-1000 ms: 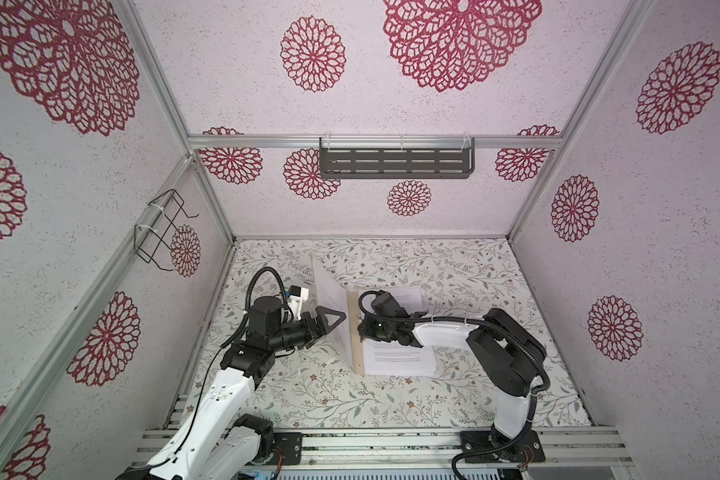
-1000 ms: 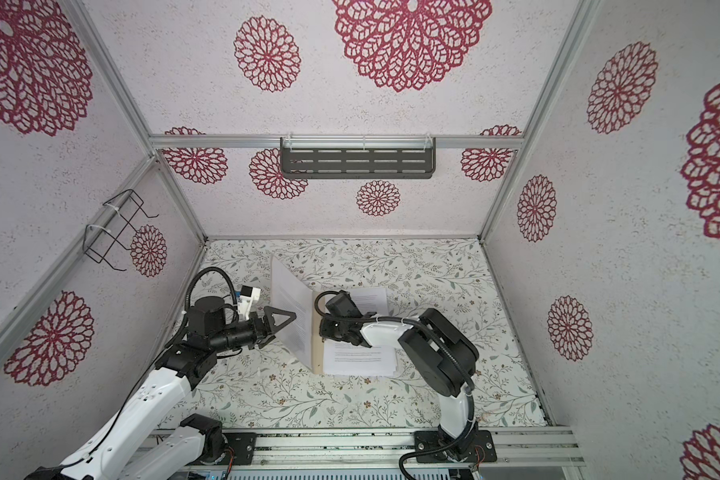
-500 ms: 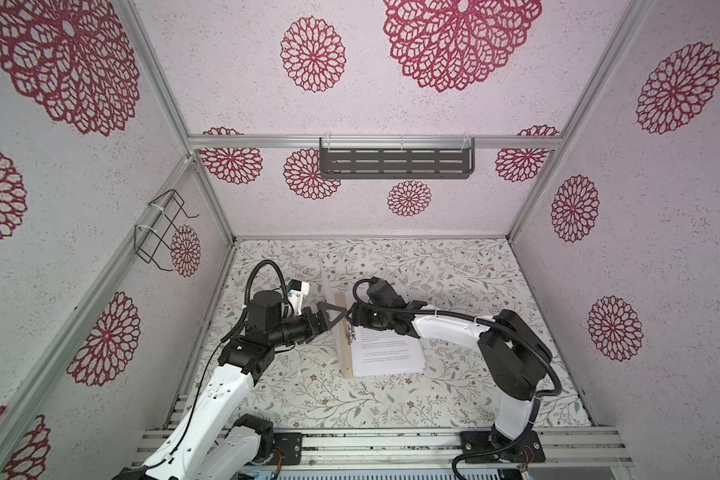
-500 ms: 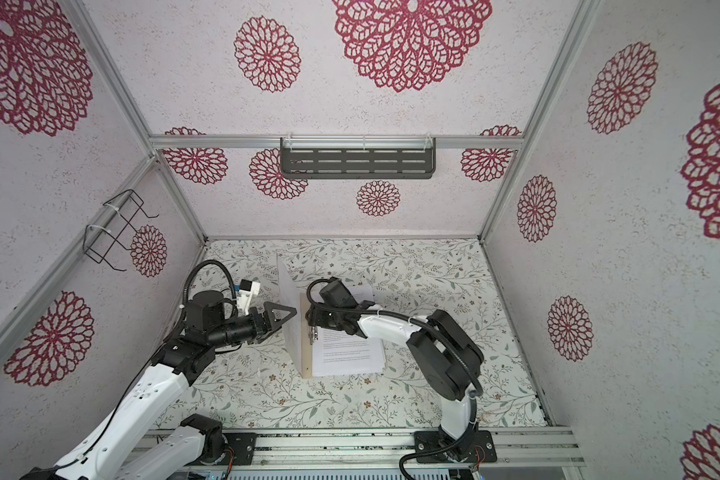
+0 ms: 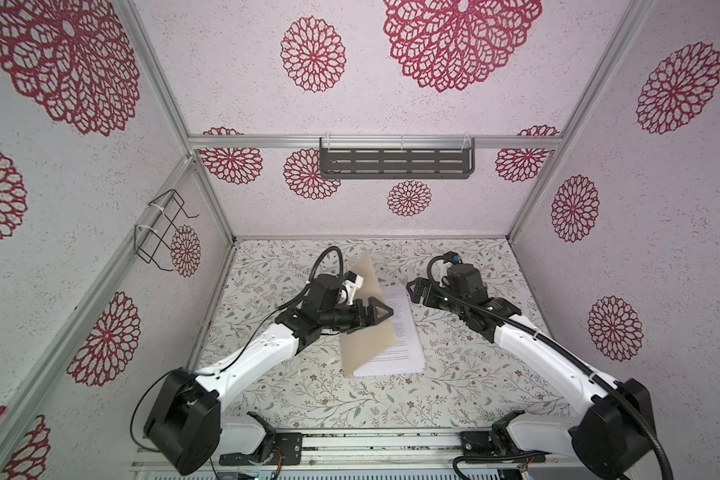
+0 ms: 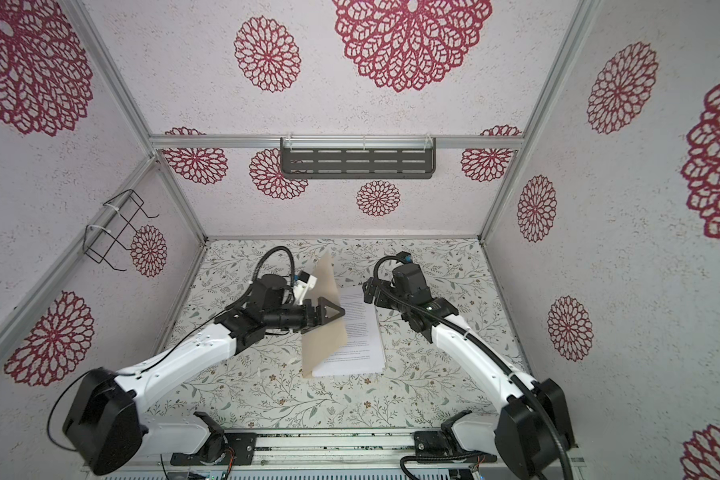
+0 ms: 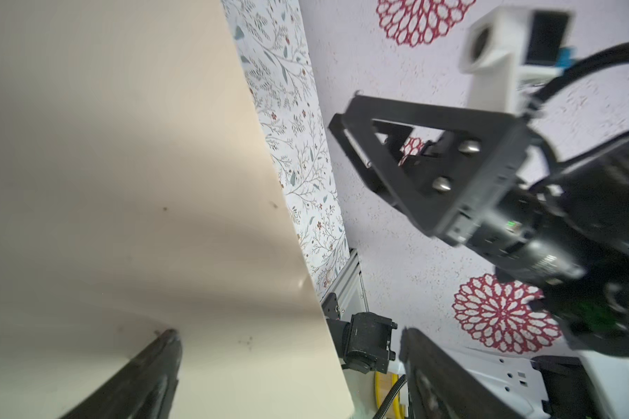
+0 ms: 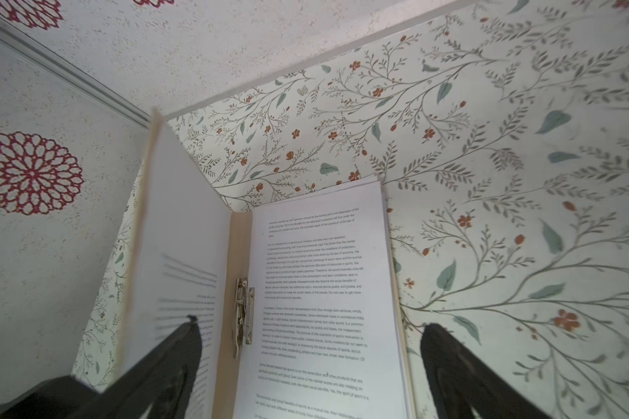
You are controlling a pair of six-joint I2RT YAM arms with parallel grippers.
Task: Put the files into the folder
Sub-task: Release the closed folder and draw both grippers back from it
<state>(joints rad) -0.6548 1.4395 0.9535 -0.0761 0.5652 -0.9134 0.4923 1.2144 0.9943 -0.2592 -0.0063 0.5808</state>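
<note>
The tan folder [image 5: 364, 328] lies open on the table, its left cover [image 6: 323, 332] raised and leaning right over the files. The files [image 5: 399, 332] are a white printed stack on the folder's lower half [image 8: 323, 290], beside the metal clip [image 8: 242, 312]. One sheet [image 8: 182, 235] leans against the raised cover's inside. My left gripper [image 5: 379, 312] is open against the cover's outer face [image 7: 124, 181], and the cover's free edge sits between its fingers [image 7: 153, 370]. My right gripper [image 5: 413, 291] hangs open just right of the files, holding nothing [image 8: 309, 362].
A grey slotted shelf [image 5: 395, 163] hangs on the back wall and a black wire rack [image 5: 163, 232] on the left wall. The floral table [image 5: 453, 374] is walled on three sides, with the arms' base rail [image 5: 370, 444] along the front.
My right gripper opened and drew back to the right, away from the cover's edge. The left gripper pushed right against the cover, which now leans further over the files.
</note>
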